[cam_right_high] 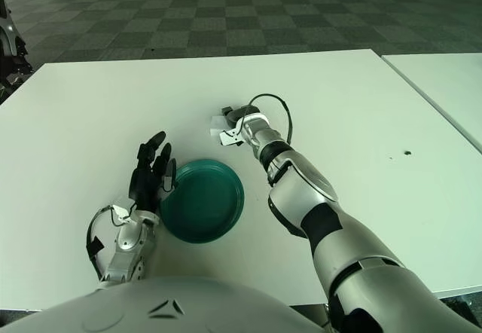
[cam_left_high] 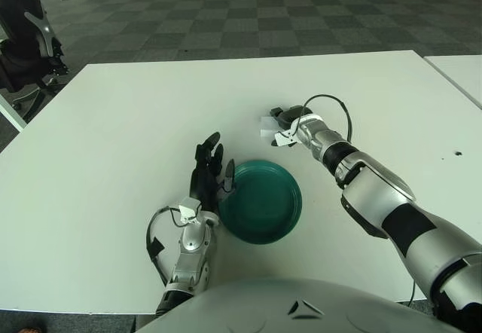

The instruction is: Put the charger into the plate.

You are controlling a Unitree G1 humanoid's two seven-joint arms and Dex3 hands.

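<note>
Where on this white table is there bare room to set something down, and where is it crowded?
The white table lies bare left of the left hand and along the far edge, also right of the right arm. It is crowded mid-table: the round teal plate sits beside the left hand, and the right hand is at the white charger just beyond it.

Silver-and-black arms, black-fingered robot hand (cam_left_high: 208, 166), looped black cables
</note>
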